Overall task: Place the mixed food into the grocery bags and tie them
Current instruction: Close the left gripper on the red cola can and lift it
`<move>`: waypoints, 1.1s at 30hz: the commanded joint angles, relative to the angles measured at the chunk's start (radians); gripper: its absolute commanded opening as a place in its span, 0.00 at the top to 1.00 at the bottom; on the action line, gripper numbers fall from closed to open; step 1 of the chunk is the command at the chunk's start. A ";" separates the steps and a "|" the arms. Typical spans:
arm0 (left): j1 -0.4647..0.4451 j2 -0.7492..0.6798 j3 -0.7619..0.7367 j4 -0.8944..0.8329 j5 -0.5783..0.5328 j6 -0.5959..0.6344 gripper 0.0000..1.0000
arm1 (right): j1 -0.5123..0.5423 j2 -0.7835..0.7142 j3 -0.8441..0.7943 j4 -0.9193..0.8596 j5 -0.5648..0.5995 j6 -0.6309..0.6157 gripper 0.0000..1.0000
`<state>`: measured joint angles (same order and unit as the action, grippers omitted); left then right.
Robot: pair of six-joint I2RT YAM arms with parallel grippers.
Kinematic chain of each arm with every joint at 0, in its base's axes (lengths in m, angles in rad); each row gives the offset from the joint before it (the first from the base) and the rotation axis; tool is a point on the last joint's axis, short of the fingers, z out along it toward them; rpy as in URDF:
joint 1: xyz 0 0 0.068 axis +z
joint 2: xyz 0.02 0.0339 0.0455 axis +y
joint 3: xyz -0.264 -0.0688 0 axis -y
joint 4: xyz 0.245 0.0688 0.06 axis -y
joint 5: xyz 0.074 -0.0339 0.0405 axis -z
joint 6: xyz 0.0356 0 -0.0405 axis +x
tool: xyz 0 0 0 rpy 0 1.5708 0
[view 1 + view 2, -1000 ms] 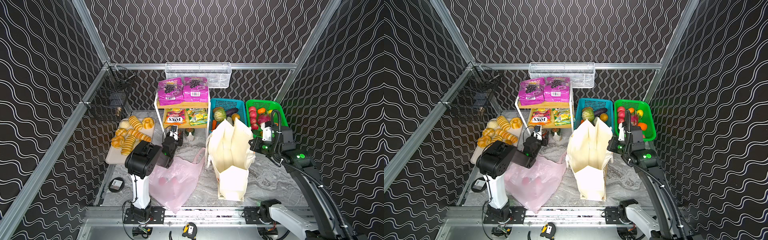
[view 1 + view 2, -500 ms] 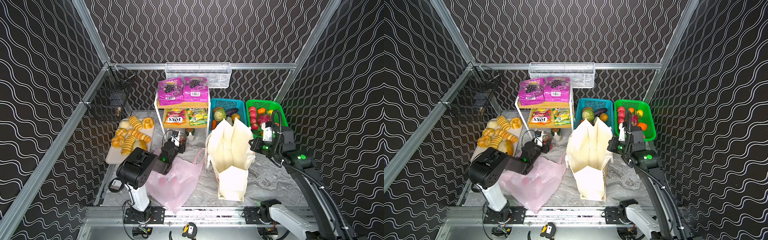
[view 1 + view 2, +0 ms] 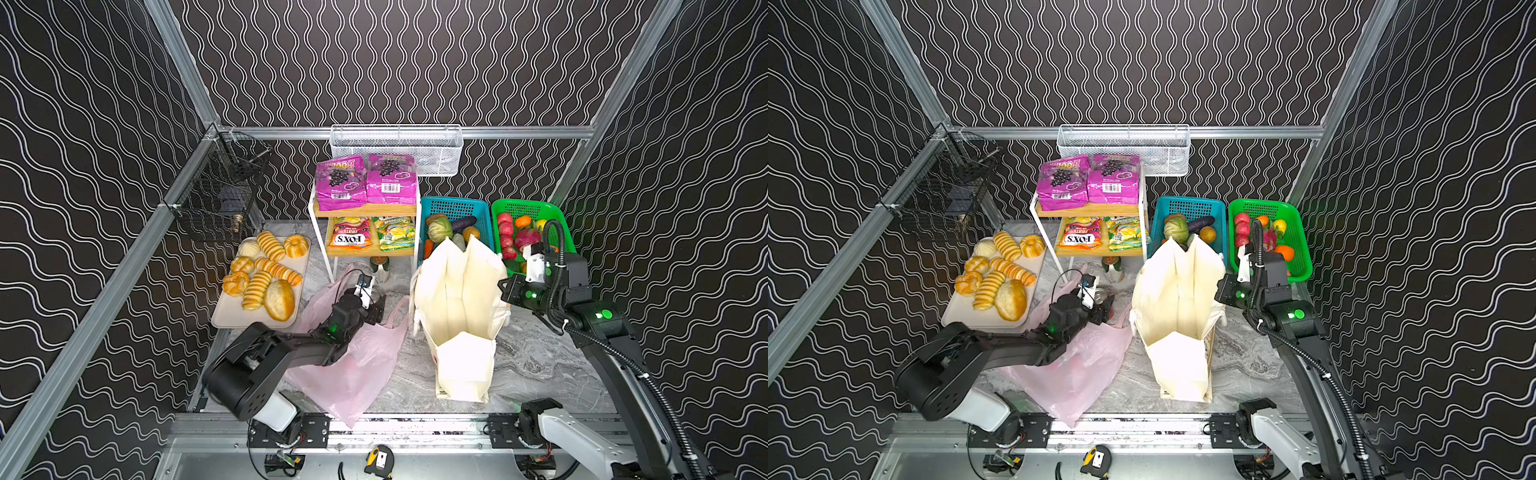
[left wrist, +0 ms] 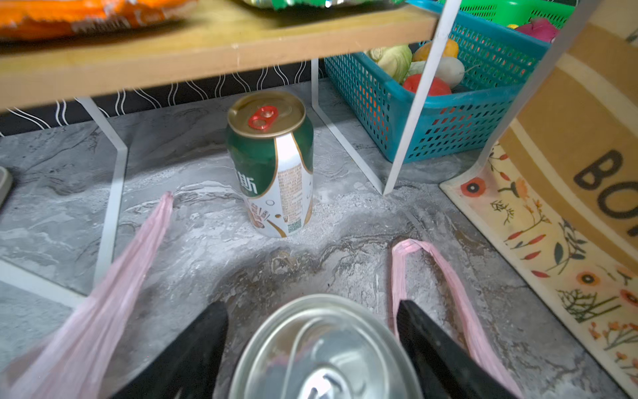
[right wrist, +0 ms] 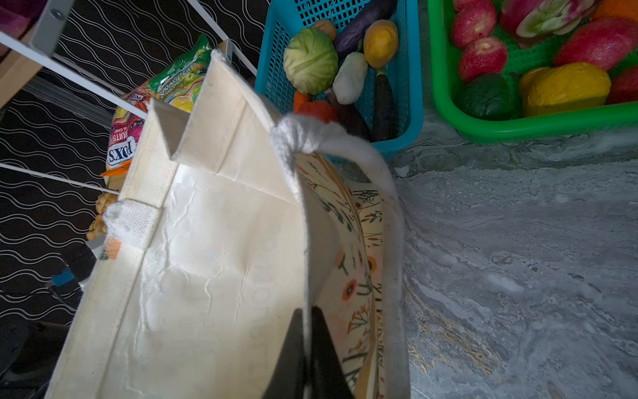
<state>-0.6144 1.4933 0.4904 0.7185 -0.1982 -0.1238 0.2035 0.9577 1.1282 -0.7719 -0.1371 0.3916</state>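
Observation:
The pink plastic bag lies flat, its two handles stretched toward the shelf. My left gripper is low at the bag's mouth, open, with the silvery end of a drink can between its spread fingers. The cream tote stands upright and open. My right gripper is shut on the tote's rim at its printed side. A green can stands under the shelf. Magenta pouches, a green-yellow pouch and the cabbage are where they were.
A tray of bread rolls sits on the left. The white shelf rack stands at the back, with a blue basket of vegetables and a green basket of fruit to its right. Wire baskets hang on the walls.
My left arm has moved back level to the pink bag's mouth, and its jaws have spread wider round the can. The right arm has held still on the tote.

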 commanded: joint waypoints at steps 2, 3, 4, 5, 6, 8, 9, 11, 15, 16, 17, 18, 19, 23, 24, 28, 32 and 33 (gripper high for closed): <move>0.001 -0.075 0.033 -0.293 0.009 0.027 0.11 | 0.001 -0.016 0.005 0.030 0.003 -0.004 0.94; 0.000 -0.089 0.047 -0.346 0.020 0.029 0.11 | 0.000 -0.018 0.004 0.030 0.005 -0.003 0.94; 0.001 -0.099 0.063 -0.397 0.026 0.029 0.10 | 0.001 -0.017 0.003 0.030 0.005 -0.003 0.94; 0.000 -0.110 0.087 -0.462 0.033 0.029 0.10 | 0.000 -0.017 0.002 0.029 0.005 -0.003 0.94; 0.001 -0.119 0.114 -0.533 0.037 0.025 0.10 | 0.000 -0.016 0.003 0.028 0.004 -0.002 0.94; 0.000 -0.135 0.177 -0.673 0.038 0.020 0.09 | 0.001 -0.015 0.005 0.023 0.004 -0.001 0.94; 0.001 -0.140 0.208 -0.735 0.040 0.025 0.08 | 0.001 -0.017 0.005 0.021 0.003 0.000 0.94; 0.001 -0.138 0.272 -0.840 0.054 0.045 0.08 | 0.000 -0.020 0.003 0.023 0.003 0.003 0.94; 0.003 -0.089 0.394 -0.997 0.120 0.082 0.09 | 0.000 -0.029 -0.011 0.034 0.004 0.007 0.94; 0.002 -0.072 0.431 -1.051 0.095 0.077 0.10 | 0.000 -0.027 -0.012 0.034 0.003 0.009 0.94; 0.003 -0.058 0.481 -1.115 0.054 0.054 0.10 | 0.001 -0.027 -0.013 0.032 0.002 0.009 0.94; 0.003 -0.046 0.507 -1.154 0.032 0.055 0.10 | 0.001 -0.026 -0.010 0.027 0.003 0.008 0.94; 0.003 -0.036 0.529 -1.184 0.021 0.068 0.09 | 0.001 -0.025 -0.010 0.024 0.004 0.009 0.94; 0.005 0.004 0.604 -1.272 0.048 0.077 0.07 | 0.001 -0.027 -0.016 0.036 0.002 0.010 0.94; 0.006 0.016 0.616 -1.288 0.061 0.077 0.07 | 0.000 -0.027 -0.016 0.037 0.002 0.010 0.94; 0.005 0.060 0.646 -1.325 0.074 0.071 0.06 | 0.001 -0.017 -0.011 0.031 0.002 0.009 0.94; 0.006 0.068 0.647 -1.293 0.083 0.065 0.06 | 0.001 -0.020 -0.018 0.037 0.001 0.012 0.94; 0.006 0.072 0.652 -1.288 0.084 0.065 0.06 | 0.000 -0.021 -0.020 0.040 0.000 0.012 0.94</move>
<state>-0.6090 1.5616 1.1313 -0.5667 -0.1268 -0.0635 0.2035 0.9390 1.1130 -0.7712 -0.1364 0.3927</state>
